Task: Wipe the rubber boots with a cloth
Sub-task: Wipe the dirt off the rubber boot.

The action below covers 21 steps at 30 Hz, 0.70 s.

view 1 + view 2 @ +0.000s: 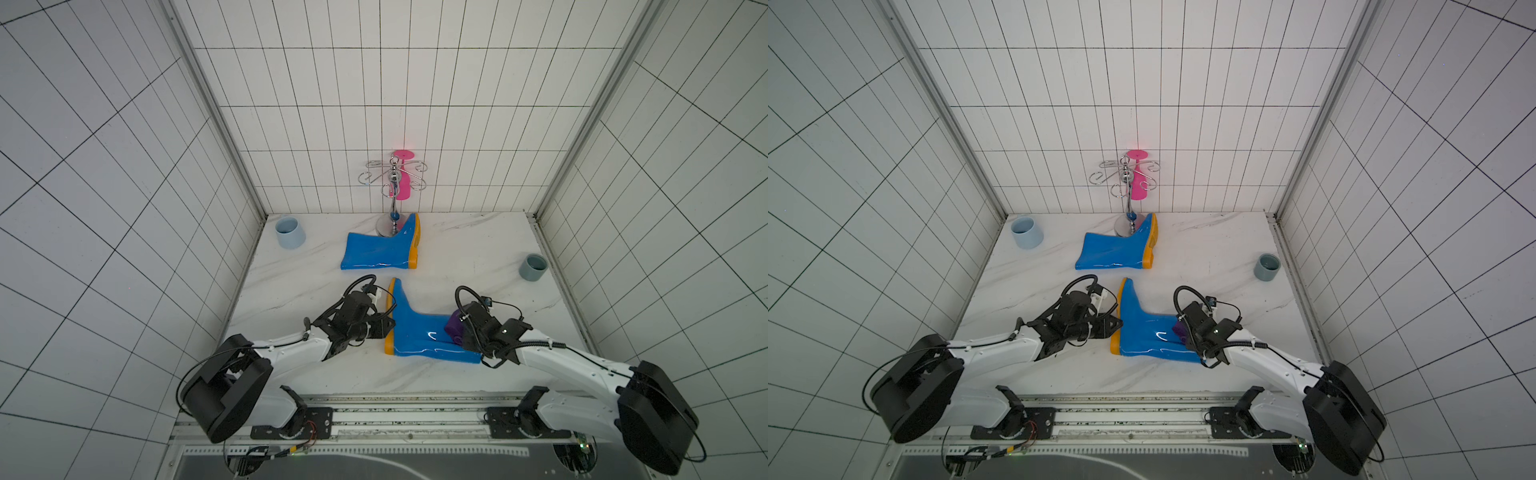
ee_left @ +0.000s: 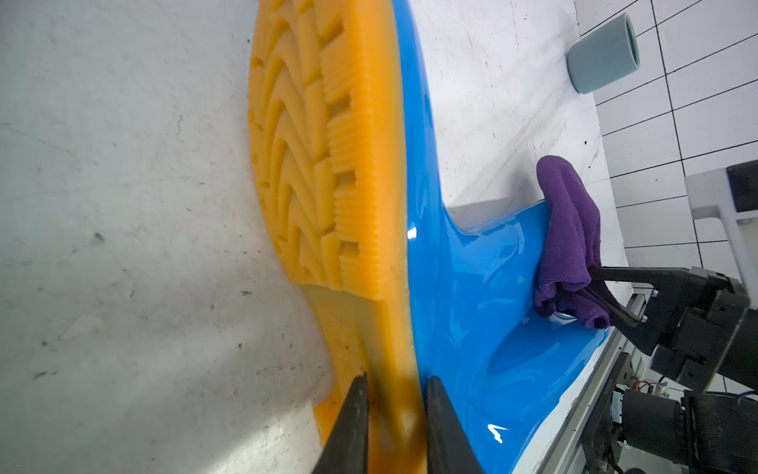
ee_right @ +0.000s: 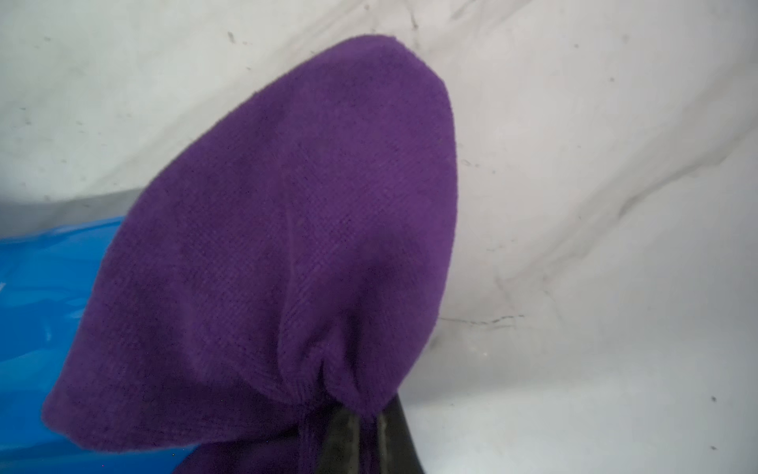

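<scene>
Left end effector [image 2: 396, 385] clamps the orange sole [image 2: 307, 143] of a glossy blue rubber boot [image 2: 471, 287]; right end effector [image 2: 591, 280] clamps a soft dark-purple cloth [image 2: 570, 230] on its shaft

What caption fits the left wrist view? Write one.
Left gripper clamps boot sole; right gripper holds cloth on the shaft.

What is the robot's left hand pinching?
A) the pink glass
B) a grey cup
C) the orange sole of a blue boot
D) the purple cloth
C: in the left wrist view the left gripper has its jaws closed on the orange sole of the near boot; the cloth is in the right gripper.
</scene>
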Each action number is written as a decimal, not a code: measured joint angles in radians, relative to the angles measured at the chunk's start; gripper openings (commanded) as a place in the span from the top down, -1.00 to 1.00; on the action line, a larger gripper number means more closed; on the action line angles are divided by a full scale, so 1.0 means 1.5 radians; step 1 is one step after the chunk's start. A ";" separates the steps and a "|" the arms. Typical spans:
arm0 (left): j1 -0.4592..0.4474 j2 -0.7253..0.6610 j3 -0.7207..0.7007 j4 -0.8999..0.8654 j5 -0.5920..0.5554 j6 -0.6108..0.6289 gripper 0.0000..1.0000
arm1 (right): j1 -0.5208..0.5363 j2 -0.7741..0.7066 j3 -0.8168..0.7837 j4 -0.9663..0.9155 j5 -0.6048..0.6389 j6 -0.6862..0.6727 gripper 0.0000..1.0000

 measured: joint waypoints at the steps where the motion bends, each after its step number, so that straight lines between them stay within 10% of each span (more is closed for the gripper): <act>1: 0.001 -0.002 0.000 -0.002 0.001 0.002 0.69 | -0.005 -0.004 -0.002 -0.008 0.003 0.001 1.00; 13: 0.007 -0.009 0.000 -0.008 0.009 0.015 0.69 | -0.002 -0.115 0.013 -0.008 0.018 -0.036 1.00; 21: 0.008 -0.009 0.000 -0.005 0.010 0.012 0.69 | 0.137 0.058 0.152 0.070 -0.001 -0.068 1.00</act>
